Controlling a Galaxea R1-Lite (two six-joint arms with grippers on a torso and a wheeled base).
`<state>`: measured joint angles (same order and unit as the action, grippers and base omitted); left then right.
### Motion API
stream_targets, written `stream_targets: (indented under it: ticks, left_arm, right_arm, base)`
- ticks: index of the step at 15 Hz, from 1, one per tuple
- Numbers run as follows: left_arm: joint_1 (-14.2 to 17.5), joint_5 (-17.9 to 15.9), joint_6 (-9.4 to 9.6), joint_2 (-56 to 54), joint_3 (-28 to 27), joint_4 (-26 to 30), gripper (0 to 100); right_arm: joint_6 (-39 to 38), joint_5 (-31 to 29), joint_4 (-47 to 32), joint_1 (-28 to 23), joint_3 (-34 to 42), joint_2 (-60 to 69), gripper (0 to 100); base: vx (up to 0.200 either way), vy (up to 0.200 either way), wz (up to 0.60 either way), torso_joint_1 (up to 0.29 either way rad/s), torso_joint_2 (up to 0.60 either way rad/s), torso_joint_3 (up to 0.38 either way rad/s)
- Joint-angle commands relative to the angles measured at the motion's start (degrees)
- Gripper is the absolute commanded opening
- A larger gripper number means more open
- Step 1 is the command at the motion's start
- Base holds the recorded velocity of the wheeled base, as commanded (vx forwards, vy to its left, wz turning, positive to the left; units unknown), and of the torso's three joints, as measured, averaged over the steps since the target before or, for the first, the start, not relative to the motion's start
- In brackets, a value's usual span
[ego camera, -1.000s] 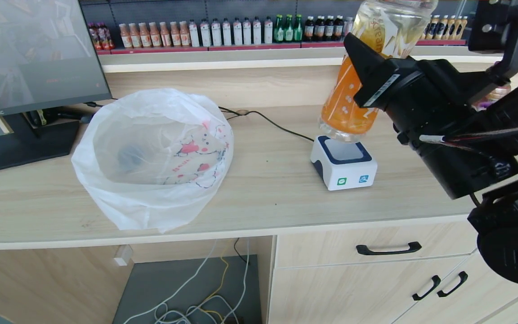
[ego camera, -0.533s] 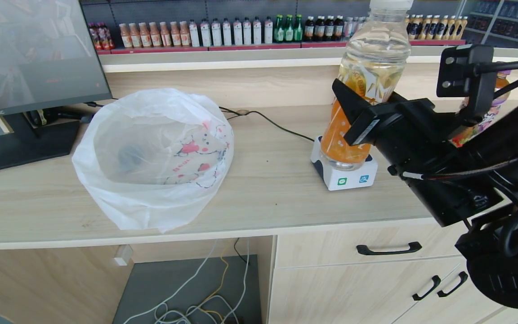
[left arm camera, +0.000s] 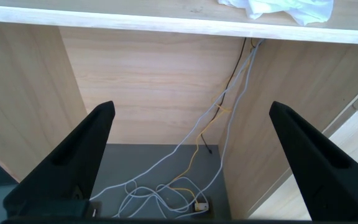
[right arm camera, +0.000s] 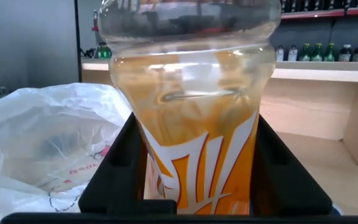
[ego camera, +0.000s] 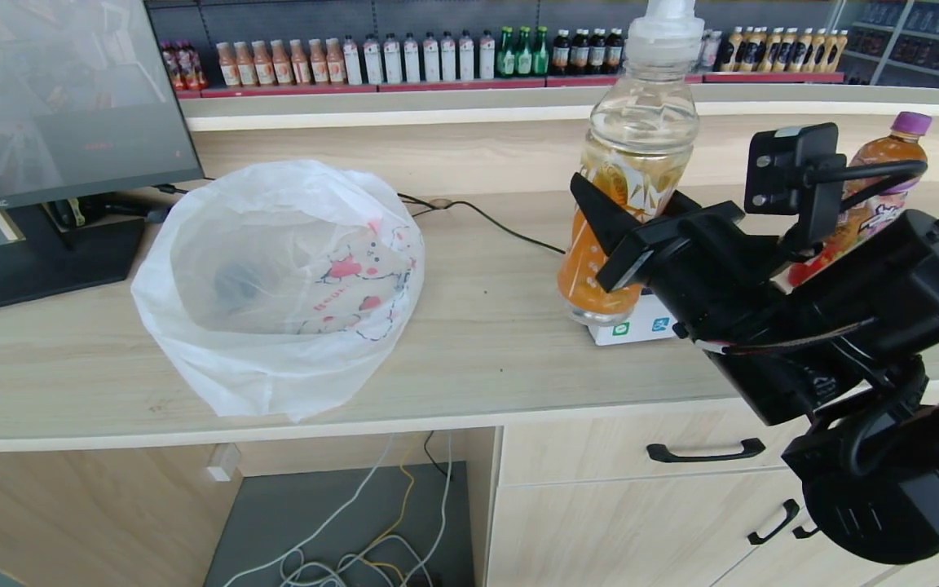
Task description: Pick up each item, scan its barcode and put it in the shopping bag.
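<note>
My right gripper [ego camera: 612,236] is shut on an orange drink bottle [ego camera: 628,179] with a white cap, held upright just over the left part of the white barcode scanner [ego camera: 641,326] on the counter. The same bottle [right arm camera: 194,130] stands between the black fingers [right arm camera: 114,168] in the right wrist view. The white plastic shopping bag [ego camera: 278,277] sits open on the counter to the left, with something dark inside; the bag [right arm camera: 48,149] also shows behind the bottle. My left gripper [left arm camera: 191,162] hangs open in front of the counter edge, above the floor cables.
A second orange bottle [ego camera: 877,191] with a purple cap stands at the right of the counter. A monitor [ego camera: 54,98] stands at the back left. A black cable [ego camera: 478,216] runs across the counter. Shelves of bottles [ego camera: 437,57] line the far wall. Drawers [ego camera: 706,448] lie below.
My right gripper has come down and to the left with the orange bottle, from above the scanner to close over it. The purple-capped bottle behind the arm has come into sight.
</note>
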<state>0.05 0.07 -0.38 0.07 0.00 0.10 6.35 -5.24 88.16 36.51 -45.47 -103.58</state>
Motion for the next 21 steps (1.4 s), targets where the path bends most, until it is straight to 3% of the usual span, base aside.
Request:
stream_targets:
  ticks: [1,19,21]
  left_arm:
    - [0.0,0.0,-0.06,0.0,0.0,0.0,100]
    - [0.0,-0.1,-0.06,0.0,0.0,0.0,100]
    - [0.0,0.0,-0.06,0.0,0.0,0.0,100]
  right_arm:
    - [-0.1,0.0,0.1,0.0,0.2,-0.8,0]
    - [-2.9,-0.6,1.7,-4.3,-2.5,-2.7,0]
    - [-2.9,-0.6,1.7,-4.3,-2.4,-2.6,0]
  base:
    - [0.000,0.000,0.00,0.000,0.00,0.000]
    - [0.000,0.200,0.00,0.002,0.00,0.003]
    - [0.000,0.000,0.00,0.000,0.00,0.000]
